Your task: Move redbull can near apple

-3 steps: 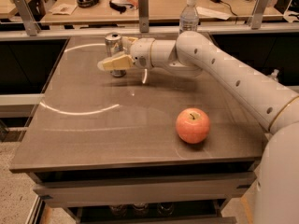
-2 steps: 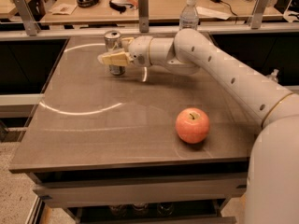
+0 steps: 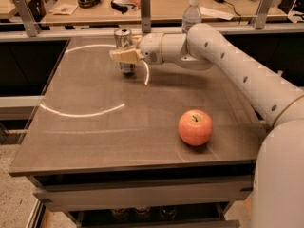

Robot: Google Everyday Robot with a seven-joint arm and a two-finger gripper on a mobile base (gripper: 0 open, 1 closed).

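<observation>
The redbull can (image 3: 123, 38) is a slim silver can standing upright at the back of the table, left of centre. My gripper (image 3: 126, 57) reaches it from the right. Its tan fingers (image 3: 122, 56) straddle the can's lower body; the near one crosses in front of it and the far one is hidden. The jaws are closing around the can, which rests on the table. The apple (image 3: 195, 127), pinkish-red with a yellowish patch at the stem, sits at the front right of the table, far from the can.
The grey-brown table (image 3: 95, 137) has a front edge near the apple. A clear plastic bottle with a white cap (image 3: 191, 14) stands behind my white arm (image 3: 223, 56). A railing and a cluttered wooden desk (image 3: 161, 4) lie beyond the back edge.
My gripper has moved only slightly, and its jaws, already around the can's body, have been closing. The can has moved slightly right; the apple has not moved.
</observation>
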